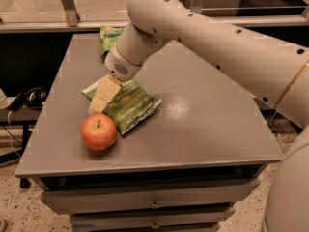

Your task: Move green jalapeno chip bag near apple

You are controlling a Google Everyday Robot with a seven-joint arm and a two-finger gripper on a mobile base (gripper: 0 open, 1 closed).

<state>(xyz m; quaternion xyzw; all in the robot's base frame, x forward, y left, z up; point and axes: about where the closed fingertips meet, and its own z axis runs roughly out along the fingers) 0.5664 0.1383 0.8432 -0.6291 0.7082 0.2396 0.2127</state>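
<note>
One hand (99, 102) over green jalapeno chip bag (134, 106) near apple (98, 132); grip unclear.

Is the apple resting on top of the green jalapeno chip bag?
No, the apple sits on the table beside the green jalapeno chip bag, while the gripper is over the bag.

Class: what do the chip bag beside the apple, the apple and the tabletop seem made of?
Green jalapeno chip bag: crinkled, shiny film, likely foil. Apple: smooth waxy skin, seemingly real fruit. Table: matte grey, perhaps painted metal. Pincer, cream plastic-looking, sits on the bag's left end.
</note>
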